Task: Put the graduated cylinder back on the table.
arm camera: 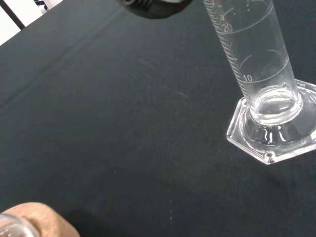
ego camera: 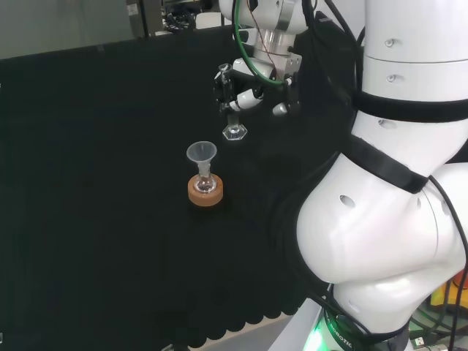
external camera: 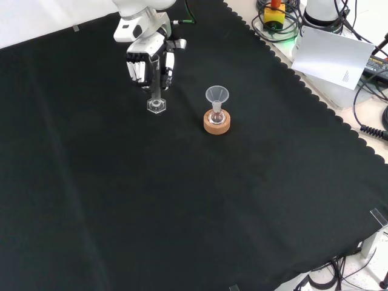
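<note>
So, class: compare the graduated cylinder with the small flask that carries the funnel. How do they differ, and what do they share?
The graduated cylinder is tall and narrow with a hexagonal foot; the flask is short and rounded. The cylinder is held by the hand, whose fingers curl round it; the flask stands free. The flask sits in a cork ring with a funnel in its neck; the cylinder has neither. Both are clear and upright.

Even overhead light, matte black cloth [external camera: 182, 200].
Highlights glint on the graduated cylinder [arm camera: 269, 106]; the cork ring [arm camera: 37, 219] blurs nearby.
</note>
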